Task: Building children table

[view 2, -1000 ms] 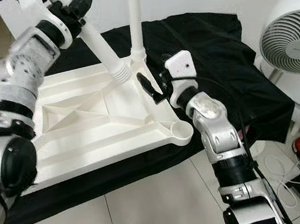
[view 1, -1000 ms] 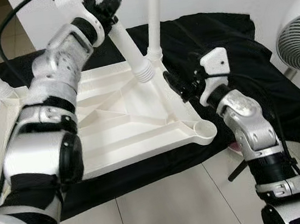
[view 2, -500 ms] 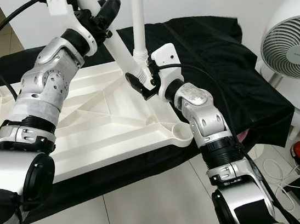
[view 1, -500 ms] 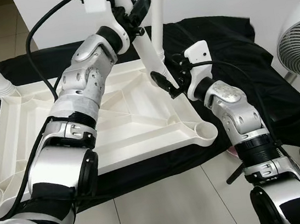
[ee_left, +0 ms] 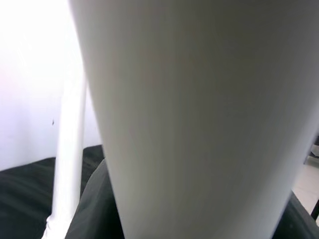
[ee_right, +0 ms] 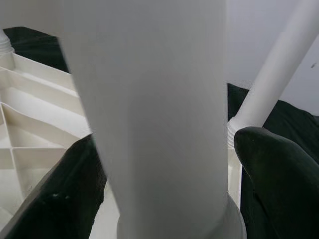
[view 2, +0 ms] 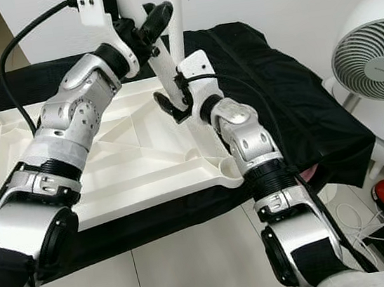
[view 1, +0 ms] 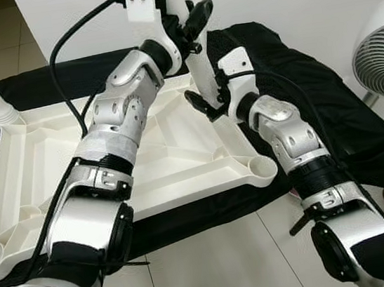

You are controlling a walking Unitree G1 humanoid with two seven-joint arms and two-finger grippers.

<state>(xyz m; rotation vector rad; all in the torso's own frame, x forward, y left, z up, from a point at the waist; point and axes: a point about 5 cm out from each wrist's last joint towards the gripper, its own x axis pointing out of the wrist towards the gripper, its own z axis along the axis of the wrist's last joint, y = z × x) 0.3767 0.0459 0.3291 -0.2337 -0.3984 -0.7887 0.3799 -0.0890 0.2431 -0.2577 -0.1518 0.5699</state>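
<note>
Upturned white tabletop (view 1: 181, 166) on black cloth (view 1: 295, 66) over a table, underside up for access to corner sockets. Loose leg (view 1: 201, 78) tilted above far right corner beside a fitted leg (view 2: 174, 18). Left gripper (view 1: 194, 23) clamped high on shaft for steering; right gripper (view 1: 204, 103) low, jaws apart astride it, closure undeterminable.
</note>
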